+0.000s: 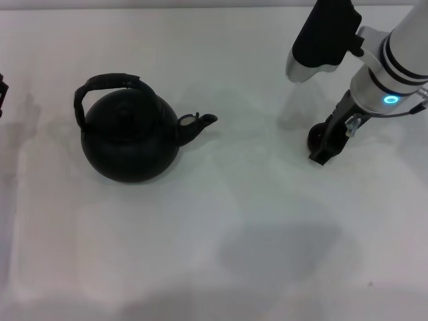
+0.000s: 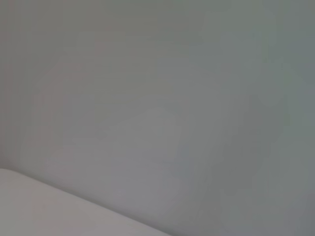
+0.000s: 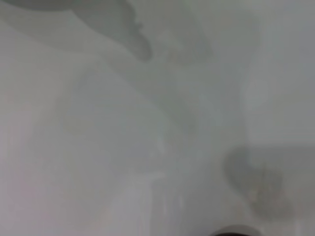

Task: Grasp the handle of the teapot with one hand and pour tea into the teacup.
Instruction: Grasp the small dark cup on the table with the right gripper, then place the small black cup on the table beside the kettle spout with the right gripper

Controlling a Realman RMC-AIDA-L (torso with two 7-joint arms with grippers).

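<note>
Sitting on the left half of the white counter [image 1: 221, 221] in the head view, the teapot [image 1: 130, 137] stands upright, its spout [image 1: 198, 124] pointing toward the robot's right side. The handle [image 1: 103, 85] arches over the pot's top with nothing gripping it, its thicker wrapped stretch running along the upper part of the hoop. Well apart from the pot, over on the right side of the counter, the right gripper [image 1: 326, 144] reaches down at the end of a white arm with a glowing blue ring, and its dark tip sits at the counter surface. A small dark round shape, probably the teacup [image 1: 315, 138], shows right at that tip, partly hidden behind it, so whether the two touch cannot be told. Whether the jaws are apart or together there cannot be told either, since they merge with the dark shape. The right wrist view shows only pale counter with soft shadows and a dark curved edge at its border. Only a dark sliver of the left gripper [image 1: 3, 90] shows at the edge of the head view, far from the pot, and its jaws are hidden.
</note>
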